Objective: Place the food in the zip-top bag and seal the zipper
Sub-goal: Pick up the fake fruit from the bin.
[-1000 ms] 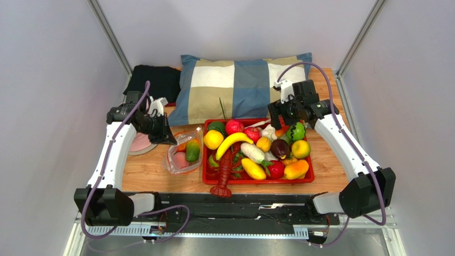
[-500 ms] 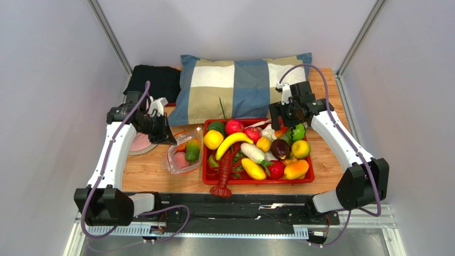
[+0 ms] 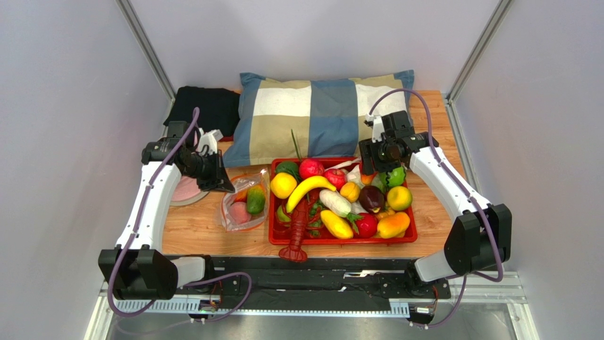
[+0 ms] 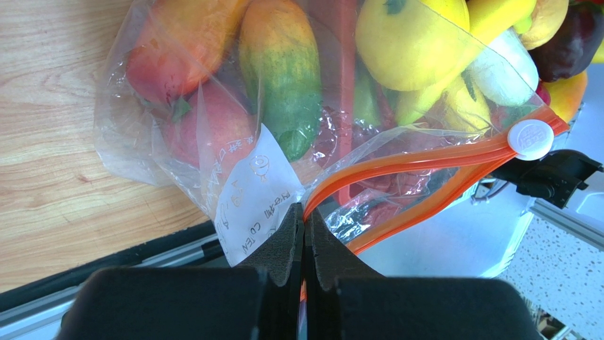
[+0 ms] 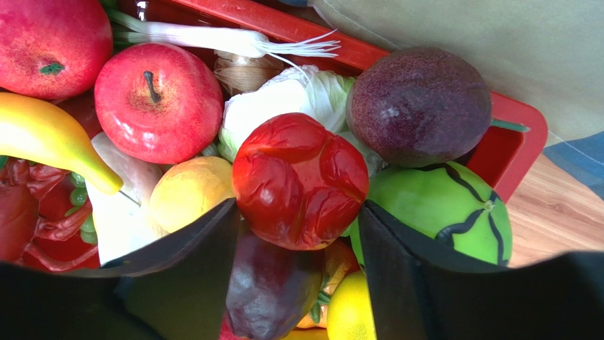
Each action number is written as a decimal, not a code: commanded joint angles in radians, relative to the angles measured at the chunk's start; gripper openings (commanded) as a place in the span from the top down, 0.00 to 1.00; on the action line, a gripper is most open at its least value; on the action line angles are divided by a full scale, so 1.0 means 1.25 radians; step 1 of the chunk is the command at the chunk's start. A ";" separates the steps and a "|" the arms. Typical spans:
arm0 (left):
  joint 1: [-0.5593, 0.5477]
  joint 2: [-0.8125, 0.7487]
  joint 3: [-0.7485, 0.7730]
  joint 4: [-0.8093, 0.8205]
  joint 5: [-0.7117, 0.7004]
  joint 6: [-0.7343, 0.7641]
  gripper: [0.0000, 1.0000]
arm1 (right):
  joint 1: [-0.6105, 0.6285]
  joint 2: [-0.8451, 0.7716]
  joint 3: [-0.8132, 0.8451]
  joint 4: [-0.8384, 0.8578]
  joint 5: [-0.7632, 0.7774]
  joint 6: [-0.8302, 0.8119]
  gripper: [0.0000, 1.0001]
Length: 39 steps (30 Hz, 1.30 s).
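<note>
The zip-top bag (image 3: pixel 244 203) lies left of the red tray (image 3: pixel 340 241), holding an orange-green mango (image 4: pixel 283 64) and a pink peach (image 4: pixel 213 131). My left gripper (image 4: pixel 305 219) is shut on the near end of the orange-red zipper (image 4: pixel 425 159), holding the mouth up and open; the white slider (image 4: pixel 532 138) sits at the far end. In the top view the left gripper (image 3: pixel 220 180) is at the bag's back left. My right gripper (image 5: pixel 298 209) is open low over the tray, its fingers either side of a red toy pepper (image 5: pixel 301 177). It also shows in the top view (image 3: pixel 376 164).
The tray holds several toy foods: a banana (image 3: pixel 310 188), an apple (image 5: pixel 157 103), a green squash (image 5: pixel 439 212) and a purple fruit (image 5: pixel 418 106). A red lobster (image 3: pixel 296 237) hangs over the tray's front rim. A checked pillow (image 3: pixel 319 117), black cloth (image 3: pixel 205 106) and pink plates (image 3: pixel 186 190) lie behind.
My right gripper has moved left and down into the tray's back right corner, over the red pepper. The left arm and the bag have not moved.
</note>
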 commanded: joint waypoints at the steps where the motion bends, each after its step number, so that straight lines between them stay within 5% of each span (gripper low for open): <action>1: 0.000 0.000 0.029 -0.004 0.000 0.009 1.00 | -0.002 -0.005 0.011 0.017 -0.031 0.013 0.45; 5: 0.000 0.000 0.031 -0.004 0.002 0.010 1.00 | 0.000 -0.026 0.037 -0.005 -0.076 0.016 0.64; 14: 0.000 0.007 0.033 -0.006 0.024 0.008 1.00 | 0.060 -0.139 0.085 0.100 -0.283 0.028 0.77; 17: 0.000 0.011 0.034 -0.007 0.034 0.008 1.00 | 0.210 -0.157 0.108 0.178 -0.276 0.005 0.77; 26: 0.000 0.056 0.080 -0.027 0.094 0.009 1.00 | 0.583 -0.088 0.122 0.388 -0.171 -0.351 0.76; 36: 0.000 0.037 0.068 -0.027 0.117 0.006 1.00 | 0.688 0.133 0.154 0.518 -0.038 -0.492 0.75; 39: 0.000 0.032 0.066 -0.028 0.116 0.006 1.00 | 0.688 0.196 0.194 0.521 0.005 -0.491 0.65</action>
